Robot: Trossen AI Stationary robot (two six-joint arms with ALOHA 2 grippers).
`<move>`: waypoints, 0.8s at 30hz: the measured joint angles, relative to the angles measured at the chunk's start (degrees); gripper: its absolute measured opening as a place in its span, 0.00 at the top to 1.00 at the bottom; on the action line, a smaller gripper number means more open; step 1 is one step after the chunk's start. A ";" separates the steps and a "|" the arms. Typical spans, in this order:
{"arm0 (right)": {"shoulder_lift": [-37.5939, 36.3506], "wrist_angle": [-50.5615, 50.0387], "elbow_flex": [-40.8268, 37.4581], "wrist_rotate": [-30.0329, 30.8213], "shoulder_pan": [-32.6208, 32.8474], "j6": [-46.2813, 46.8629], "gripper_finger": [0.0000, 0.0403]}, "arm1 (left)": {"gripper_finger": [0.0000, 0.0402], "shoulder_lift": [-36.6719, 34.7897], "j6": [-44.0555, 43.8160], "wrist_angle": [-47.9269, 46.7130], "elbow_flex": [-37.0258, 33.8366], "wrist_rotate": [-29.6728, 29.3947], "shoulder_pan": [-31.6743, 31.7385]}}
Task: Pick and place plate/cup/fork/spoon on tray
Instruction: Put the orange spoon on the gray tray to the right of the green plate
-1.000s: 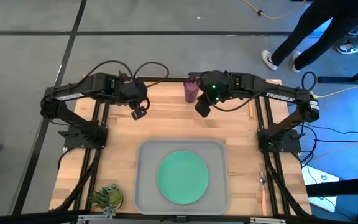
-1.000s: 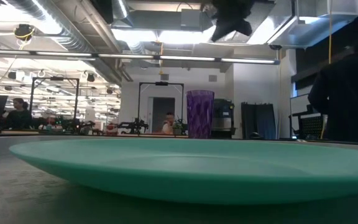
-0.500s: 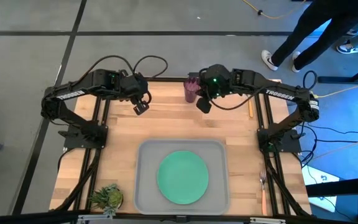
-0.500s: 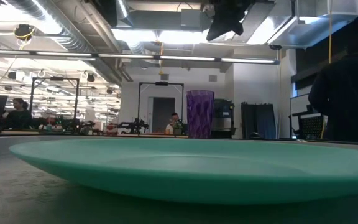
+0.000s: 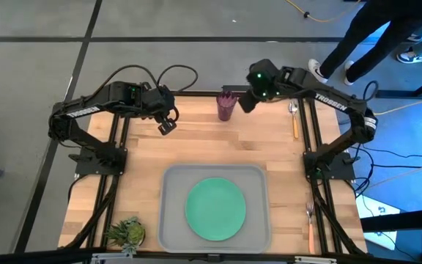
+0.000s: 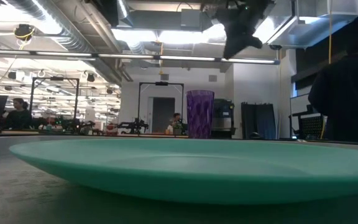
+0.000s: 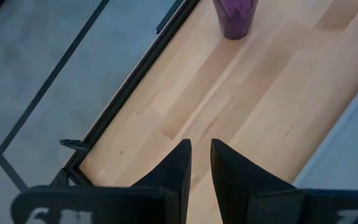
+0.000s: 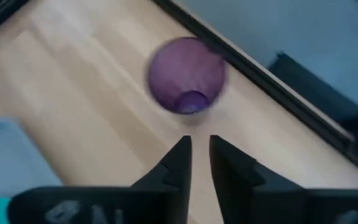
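A: Biggest first — where was the tray point(image 5: 212, 179)?

B: Near edge of the wooden table point(image 5: 196, 143), centred betw. the two arm bases. Light grey, raised rim. The plate point(image 5: 215, 208) lay flat inside it, roughly mid-tray. In the low view the plate point(image 6: 185, 168) filled the whole foreground.

A: And the arms?

B: The right gripper point(image 5: 246, 101) was up at the far edge, raised off the table, just beside the cup point(image 5: 226, 106) on its right. Right wrist view looked straight down into the cup point(image 8: 186, 76); the fingers point(image 8: 178, 165) were nearly together, a thin gap only, nothing betw. them. The left gripper point(image 5: 166, 127) hung over the far-left part of the table, well apart from the cup; fingers point(image 7: 180, 167) also close to each other w/ a narrow slit, holding nothing.

A: Cup upright?

B: Yes, standing at the far edge, approx. centre. Purple, translucent, seen upright in the low view point(image 6: 200, 114).

A: Cutlery?

B: The spoon point(image 5: 294, 118) lay far right by the arm frame, bowl toward the far edge. The fork point(image 5: 311, 221) lay near right, off the tray, tines pointing to the far side.

A: Anything else?

B: Small plant point(image 5: 126, 232) at near-left corner. A person point(image 5: 387, 33) stood beyond the far-right corner.
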 joint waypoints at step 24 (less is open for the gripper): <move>0.00 -10.56 -16.05 16.46 -11.91 20.57 0.76 | 0.87 0.02 -0.13 0.21 0.00 -0.04 0.88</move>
